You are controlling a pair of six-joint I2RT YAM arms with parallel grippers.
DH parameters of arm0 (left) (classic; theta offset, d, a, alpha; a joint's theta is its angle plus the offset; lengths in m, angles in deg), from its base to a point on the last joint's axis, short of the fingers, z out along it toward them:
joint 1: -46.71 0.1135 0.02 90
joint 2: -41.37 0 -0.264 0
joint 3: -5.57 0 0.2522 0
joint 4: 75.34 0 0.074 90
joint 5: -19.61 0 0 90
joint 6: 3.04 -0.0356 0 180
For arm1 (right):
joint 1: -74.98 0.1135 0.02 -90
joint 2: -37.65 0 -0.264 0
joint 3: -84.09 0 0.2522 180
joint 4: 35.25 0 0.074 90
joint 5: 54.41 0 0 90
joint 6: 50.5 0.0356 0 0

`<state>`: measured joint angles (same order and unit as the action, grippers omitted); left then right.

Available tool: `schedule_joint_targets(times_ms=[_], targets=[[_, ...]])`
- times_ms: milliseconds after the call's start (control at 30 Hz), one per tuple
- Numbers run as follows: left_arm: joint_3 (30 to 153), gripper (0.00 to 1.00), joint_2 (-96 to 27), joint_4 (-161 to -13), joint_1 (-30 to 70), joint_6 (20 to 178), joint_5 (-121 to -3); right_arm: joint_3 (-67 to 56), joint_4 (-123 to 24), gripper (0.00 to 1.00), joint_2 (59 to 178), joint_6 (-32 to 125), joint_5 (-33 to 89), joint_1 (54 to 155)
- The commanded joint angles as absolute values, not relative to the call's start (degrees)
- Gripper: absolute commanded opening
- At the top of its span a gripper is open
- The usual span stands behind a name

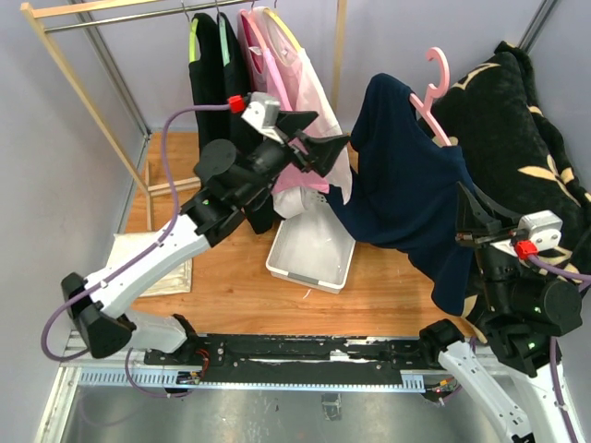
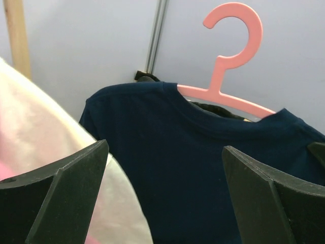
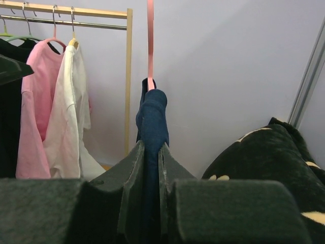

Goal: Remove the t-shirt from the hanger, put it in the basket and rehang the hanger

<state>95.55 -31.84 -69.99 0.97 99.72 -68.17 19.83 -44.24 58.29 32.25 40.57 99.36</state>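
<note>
Right wrist view: right gripper point(image 3: 151, 152) clamps the navy t-shirt point(image 3: 154, 114) between its fingers; left gripper point(image 2: 165, 147) stands wide apart, holding nothing.

Matt navy cloth t-shirt point(image 2: 193, 168) on a smooth pink plastic hanger point(image 2: 218, 76) — bare wood rack point(image 3: 128, 76), glossy white plastic bin point(image 1: 309, 254).

The t-shirt point(image 1: 406, 185) hangs on a hanger point(image 1: 427, 100) right of centre, with the left hand point(image 1: 325, 134) just left of it and the right hand point(image 1: 464, 217) at its right edge. A tub point(image 1: 305, 277) sits on the desk point(image 1: 231, 286) below, and a clothes rack point(image 1: 120, 18) stands behind.
</note>
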Motion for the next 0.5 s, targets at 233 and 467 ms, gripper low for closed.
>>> schedule_joint_targets(times_ms=[233, 467], targets=[[113.64, 1.0, -50.59, -73.18, -5.76, 97.63, -80.5, 22.02, -42.85, 0.01, 53.38, 32.82, 42.18, 99.77], [123.3, 1.0, -59.52, -75.84, -5.85, 100.37, -77.57, 23.84, -43.23, 0.01, 51.42, 32.73, 41.38, 99.81]])
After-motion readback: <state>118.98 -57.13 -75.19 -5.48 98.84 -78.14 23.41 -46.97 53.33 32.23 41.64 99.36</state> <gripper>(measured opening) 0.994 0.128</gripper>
